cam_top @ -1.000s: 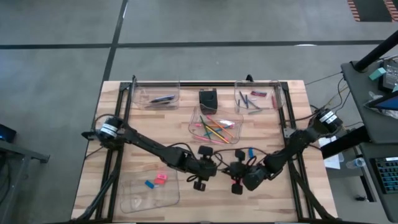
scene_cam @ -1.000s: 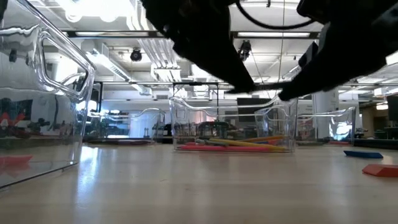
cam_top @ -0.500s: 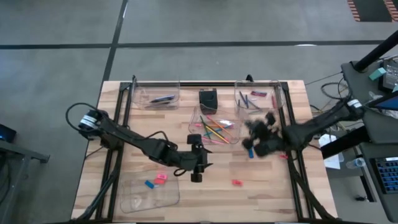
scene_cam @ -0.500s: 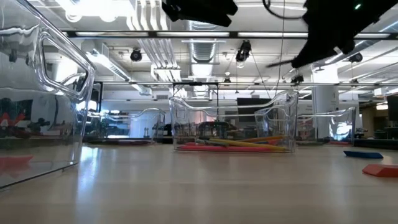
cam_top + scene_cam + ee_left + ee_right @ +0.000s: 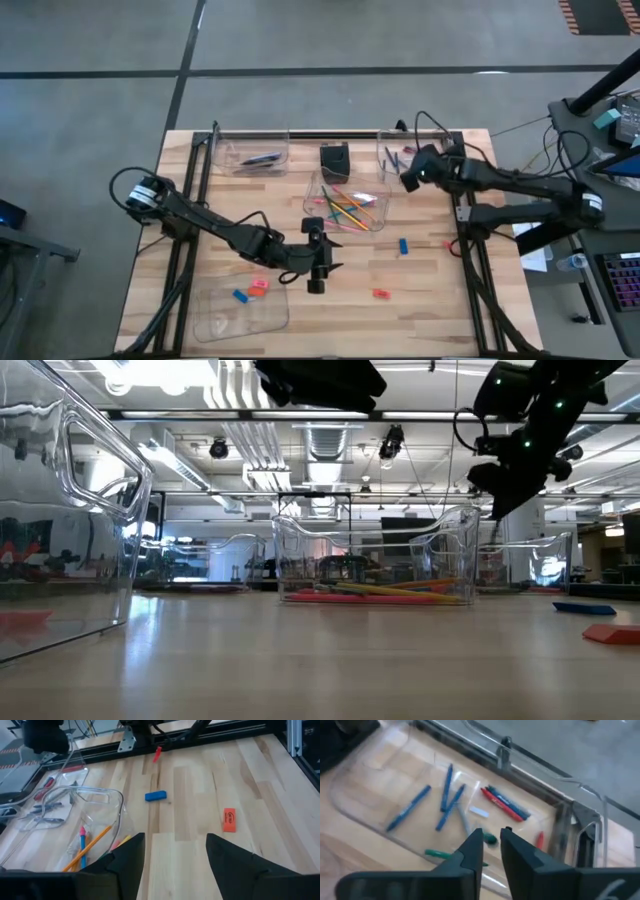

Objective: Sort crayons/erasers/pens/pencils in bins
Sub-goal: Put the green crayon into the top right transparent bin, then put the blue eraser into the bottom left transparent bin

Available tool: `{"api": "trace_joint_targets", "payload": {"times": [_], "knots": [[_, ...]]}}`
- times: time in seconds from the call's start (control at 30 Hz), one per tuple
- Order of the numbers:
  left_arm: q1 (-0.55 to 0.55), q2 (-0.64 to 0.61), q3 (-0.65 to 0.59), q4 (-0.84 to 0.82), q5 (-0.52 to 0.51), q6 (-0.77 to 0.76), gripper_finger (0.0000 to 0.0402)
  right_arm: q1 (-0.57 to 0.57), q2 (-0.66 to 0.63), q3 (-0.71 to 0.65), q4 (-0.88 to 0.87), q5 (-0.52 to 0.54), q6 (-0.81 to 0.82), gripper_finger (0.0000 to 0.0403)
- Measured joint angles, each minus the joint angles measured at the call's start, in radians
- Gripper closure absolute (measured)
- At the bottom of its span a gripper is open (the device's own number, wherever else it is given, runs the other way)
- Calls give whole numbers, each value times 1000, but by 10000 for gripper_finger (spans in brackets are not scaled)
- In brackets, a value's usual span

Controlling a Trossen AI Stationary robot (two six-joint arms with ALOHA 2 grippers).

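The wooden table [image 5: 420, 300] carries four clear bins. The near-left bin [image 5: 240, 310] holds a blue eraser [image 5: 240, 296] and a pink eraser [image 5: 258, 286]. The middle bin [image 5: 346, 201] holds the bright pencils [image 5: 348, 208]. The far-left bin [image 5: 252, 152] holds one dark pen [image 5: 262, 158], and the far-right bin [image 5: 412, 155] holds blue, red and green crayons [image 5: 447, 795]. A small black box [image 5: 334, 161] stands between the two far bins.

The left gripper [image 5: 316, 268] hovers over the table's middle, just near of the pencil bin, fingers [image 5: 227, 865] well apart and holding nothing. The right gripper [image 5: 408, 178] hangs over the near edge of the crayon bin; its fingers [image 5: 517, 852] stand a narrow gap apart, with nothing between them.

A blue eraser [image 5: 403, 245] and a red eraser [image 5: 380, 293] lie loose on the table right of centre. The left wrist view shows dark print on the red eraser [image 5: 229, 820] — too small to read — and a small red stick [image 5: 157, 754] by the right frame rail. Only the right wrist view shows pale marks on the red crayons [image 5: 500, 802], also unreadable. The low view shows the pencil bin [image 5: 375, 565] side on.
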Motion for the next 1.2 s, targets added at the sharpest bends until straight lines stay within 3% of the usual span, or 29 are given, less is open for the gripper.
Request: {"api": "trace_joint_targets", "payload": {"times": [0.2, 0.4, 0.47, 0.6, 0.67, 0.8, 1.03, 1.1, 1.2], "knots": [[0, 0, 0, 0, 0, -2, 206, -125, 7, 26, 6, -155, -102, 295], [-1, 0, -2, 0, 6, -4, 206, -136, -7, 71, -11, -277, -115, 224], [-1, 0, -2, 0, 22, -5, 206, -122, -21, 80, -11, -419, -117, 211], [-1, 0, -2, 0, 31, -5, 206, -54, -55, 70, -13, -834, -84, 209], [-2, 1, -4, 0, 31, -6, 206, 19, -75, 60, -45, -922, -36, 212], [-2, 1, -5, 0, 38, -7, 206, 220, -124, 42, -122, -863, 61, 213], [-2, 2, -5, 2, 43, -7, 206, 597, -180, -11, -186, -535, 218, 214], [-2, 2, -5, 3, 43, -7, 206, 664, -173, -52, -180, -449, 306, 214], [-2, 3, -5, 6, 43, -7, 206, 681, -145, -126, -139, -417, 470, 213]]}}
